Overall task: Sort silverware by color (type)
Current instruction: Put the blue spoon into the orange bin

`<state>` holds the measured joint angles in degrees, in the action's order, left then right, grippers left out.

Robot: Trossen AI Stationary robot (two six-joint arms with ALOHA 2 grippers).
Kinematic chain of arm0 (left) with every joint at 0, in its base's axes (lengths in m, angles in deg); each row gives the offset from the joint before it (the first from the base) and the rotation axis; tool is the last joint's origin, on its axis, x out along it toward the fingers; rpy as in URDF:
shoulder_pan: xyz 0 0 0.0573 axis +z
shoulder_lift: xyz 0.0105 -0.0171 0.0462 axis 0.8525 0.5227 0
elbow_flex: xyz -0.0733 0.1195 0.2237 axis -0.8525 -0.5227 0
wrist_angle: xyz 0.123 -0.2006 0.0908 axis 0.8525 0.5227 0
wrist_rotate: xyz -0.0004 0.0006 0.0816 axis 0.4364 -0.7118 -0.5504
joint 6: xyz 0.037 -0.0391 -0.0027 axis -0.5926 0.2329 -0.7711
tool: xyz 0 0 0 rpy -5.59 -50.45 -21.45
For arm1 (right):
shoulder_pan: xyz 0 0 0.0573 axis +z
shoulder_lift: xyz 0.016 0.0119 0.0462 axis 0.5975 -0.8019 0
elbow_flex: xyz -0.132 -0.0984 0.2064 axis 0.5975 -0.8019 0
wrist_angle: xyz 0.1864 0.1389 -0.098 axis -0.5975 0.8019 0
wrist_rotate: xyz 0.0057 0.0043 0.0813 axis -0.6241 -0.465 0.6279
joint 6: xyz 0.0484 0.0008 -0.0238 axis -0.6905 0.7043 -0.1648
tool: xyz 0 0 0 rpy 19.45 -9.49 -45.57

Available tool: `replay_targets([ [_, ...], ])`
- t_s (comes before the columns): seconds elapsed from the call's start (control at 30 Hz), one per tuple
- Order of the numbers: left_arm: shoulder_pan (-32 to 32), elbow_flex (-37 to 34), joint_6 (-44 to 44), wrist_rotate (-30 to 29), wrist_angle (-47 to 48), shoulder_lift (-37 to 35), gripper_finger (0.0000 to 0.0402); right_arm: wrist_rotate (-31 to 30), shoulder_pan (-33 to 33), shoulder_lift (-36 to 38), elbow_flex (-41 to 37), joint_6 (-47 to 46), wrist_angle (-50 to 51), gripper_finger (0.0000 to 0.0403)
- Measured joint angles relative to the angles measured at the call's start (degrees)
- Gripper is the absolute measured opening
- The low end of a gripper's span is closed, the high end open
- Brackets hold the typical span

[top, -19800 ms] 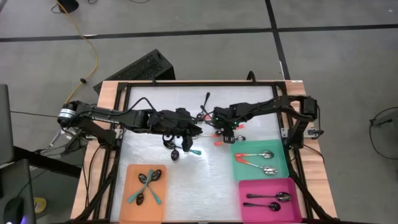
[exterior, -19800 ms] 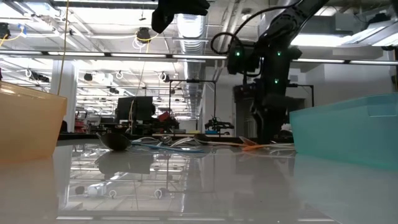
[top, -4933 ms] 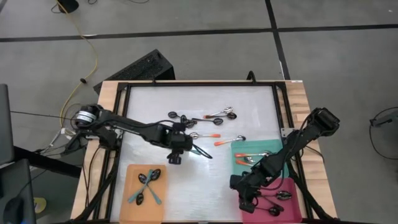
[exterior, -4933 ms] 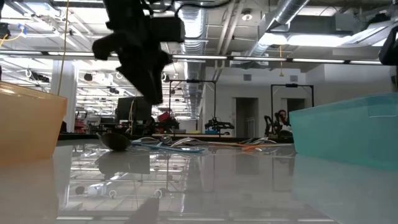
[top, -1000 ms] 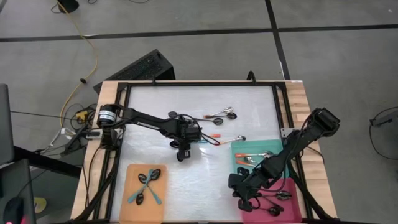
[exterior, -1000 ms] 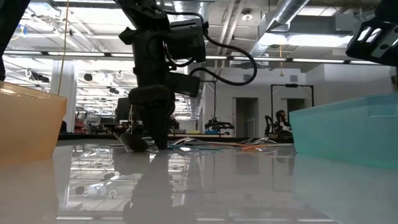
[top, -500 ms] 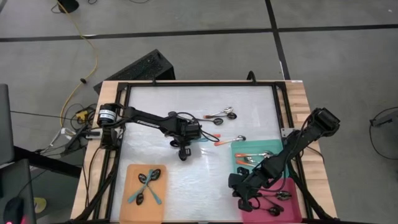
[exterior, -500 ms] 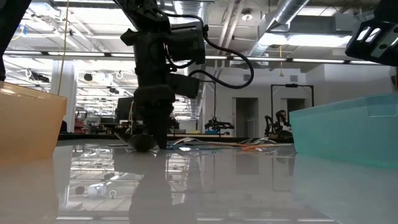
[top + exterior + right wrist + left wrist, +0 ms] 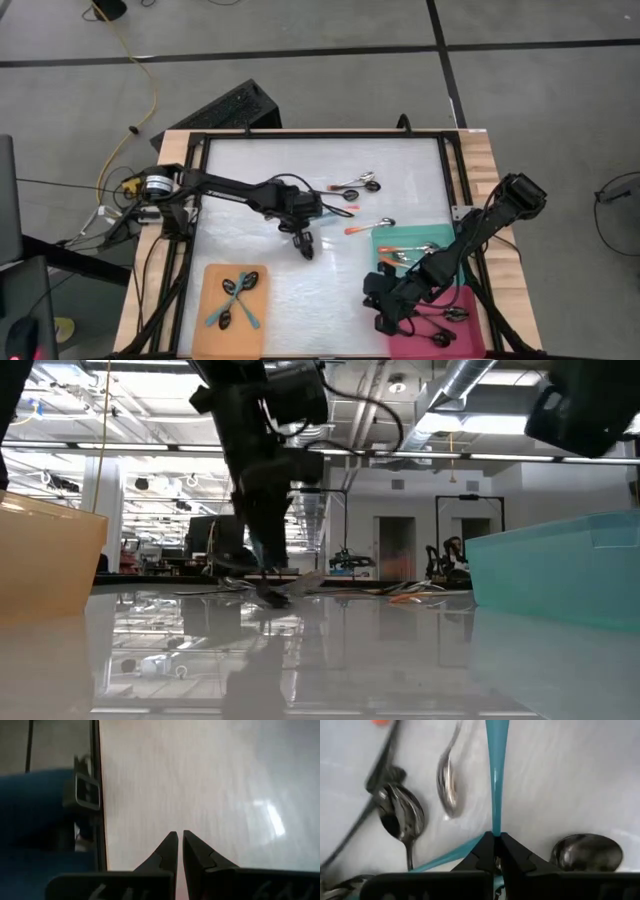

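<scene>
My left gripper (image 9: pixel 305 243) stands over the middle of the table, shut on a teal-handled spoon (image 9: pixel 496 775). Around it lie loose spoons: a silver one (image 9: pixel 447 782) and dark bowls (image 9: pixel 402 815) (image 9: pixel 587 852). More spoons lie toward the far right (image 9: pixel 356 184) (image 9: pixel 368 226). Teal-handled spoons rest in the orange tray (image 9: pixel 212 330), orange-handled ones in the teal tray (image 9: pixel 450 268), dark ones in the pink tray (image 9: pixel 462 300). My right gripper (image 9: pixel 177 836) hangs shut and empty at the pink tray's left edge (image 9: pixel 385 312). My left gripper pinches the spoon's teal handle (image 9: pixel 495 826) between its two fingertips, coming from above with the fingers across the handle. The long free part of the handle runs straight away from the fingers. The spoon's bowl is hidden by the fingers. In the low view the spoon (image 9: pixel 275 596) slants below the gripper, close to the table top.
A black frame (image 9: pixel 196 200) runs around the white table top. The orange and pink trays line the near edge, the teal one behind the pink. Bare table lies between the orange tray and the pink tray (image 9: pixel 320 310).
My left gripper has shut on the teal handle among the loose spoons. It has then risen a little and shifted toward the table's near right, taking the spoon along. My right gripper has edged slightly toward the left.
</scene>
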<state>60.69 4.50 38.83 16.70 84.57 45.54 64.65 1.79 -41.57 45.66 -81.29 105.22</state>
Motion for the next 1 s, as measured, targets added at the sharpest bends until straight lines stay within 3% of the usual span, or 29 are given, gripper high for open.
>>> replay_targets([
  [0.37,-1.18,0.15,2.94,-1.75,-6.68,-9.36,0.0000,-11.72,0.07,0.00,0.00,6.22,-5.14,0.0036],
  [0.6,-1.66,0.20,2.35,-9.67,-10.03,-15.57,0.0000,-21.54,-0.04,0.00,0.00,13.83,-9.85,0.0036],
  [0.73,-1.68,0.22,1.58,-14.66,-9.48,-17.66,0.0000,-22.26,-0.79,-0.01,0.02,16.75,-11.09,0.0036],
  [0.83,-1.68,0.22,1.49,-15.33,-10.14,-19.10,0.0000,-23.34,-1.44,-0.02,0.02,19.19,-12.14,0.0036],
  [1.0,-3.28,0.20,0.34,-14.37,-15.50,-21.43,0.0000,-30.64,-2.81,-0.02,0.02,27.40,-17.18,0.0036],
])
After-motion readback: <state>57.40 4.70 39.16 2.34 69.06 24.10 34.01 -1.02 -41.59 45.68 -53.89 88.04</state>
